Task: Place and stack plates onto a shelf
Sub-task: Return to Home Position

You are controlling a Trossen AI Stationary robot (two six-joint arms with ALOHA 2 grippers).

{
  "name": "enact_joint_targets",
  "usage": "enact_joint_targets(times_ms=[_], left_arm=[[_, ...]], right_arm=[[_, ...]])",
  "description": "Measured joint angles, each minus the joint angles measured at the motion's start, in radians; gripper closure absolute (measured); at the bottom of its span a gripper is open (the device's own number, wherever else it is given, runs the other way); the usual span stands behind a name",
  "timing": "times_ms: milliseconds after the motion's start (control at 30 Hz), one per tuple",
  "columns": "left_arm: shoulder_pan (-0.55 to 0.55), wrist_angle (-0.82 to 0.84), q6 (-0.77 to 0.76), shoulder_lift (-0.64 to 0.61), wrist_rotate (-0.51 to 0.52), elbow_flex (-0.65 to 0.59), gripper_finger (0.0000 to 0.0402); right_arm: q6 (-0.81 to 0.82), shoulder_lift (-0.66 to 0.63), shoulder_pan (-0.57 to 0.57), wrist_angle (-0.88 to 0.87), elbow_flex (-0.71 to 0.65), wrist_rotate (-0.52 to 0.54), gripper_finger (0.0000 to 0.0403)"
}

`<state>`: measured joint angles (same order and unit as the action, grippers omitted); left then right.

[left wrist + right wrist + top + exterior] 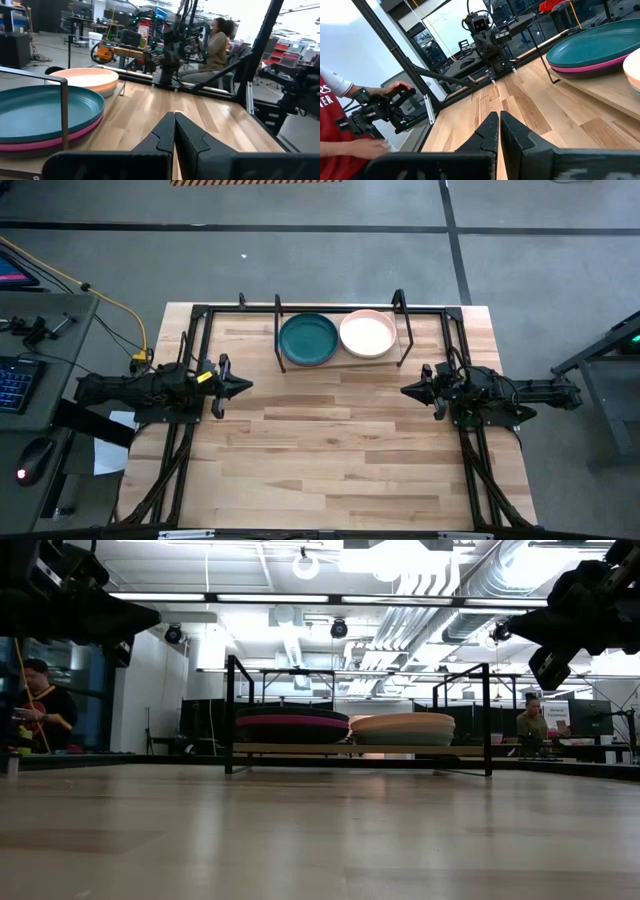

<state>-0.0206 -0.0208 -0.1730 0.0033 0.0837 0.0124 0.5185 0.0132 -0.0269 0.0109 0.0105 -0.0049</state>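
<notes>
Two stacks of plates rest on the shelf [342, 363] at the table's far edge. The left stack has a dark teal plate [308, 339] on top, with a magenta plate [55, 141] under it. The right stack is topped by a pale pink plate [368, 333]. In the low view the teal-topped stack [292, 726] and the pink-topped stack [403, 728] sit side by side on the shelf board between black posts. My left gripper [246, 387] hovers shut over the table's left side. My right gripper [406, 391] hovers shut over the right side. Both hold nothing.
Black frame rails [190, 340] run along the table's left, right and far edges. The butcher-block tabletop [330, 450] spreads between the arms and toward the near edge. A desk with a keyboard [15, 383] stands left of the table. People show in the room beyond.
</notes>
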Motion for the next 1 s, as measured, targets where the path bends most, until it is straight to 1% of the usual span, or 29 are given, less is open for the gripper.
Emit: enact_joint_targets(times_ms=[200,1000], left_arm=[[-0.001,0.0,-0.033,0.0,0.003,0.0,0.0401],[-0.001,0.0,-0.034,0.0,0.005,0.0,0.0401]], right_arm=[[0.0,0.0,0.0,0.0,0.0,0.0,0.0402],[0.0,0.0,0.0,0.0,0.0,0.0,0.0402]])
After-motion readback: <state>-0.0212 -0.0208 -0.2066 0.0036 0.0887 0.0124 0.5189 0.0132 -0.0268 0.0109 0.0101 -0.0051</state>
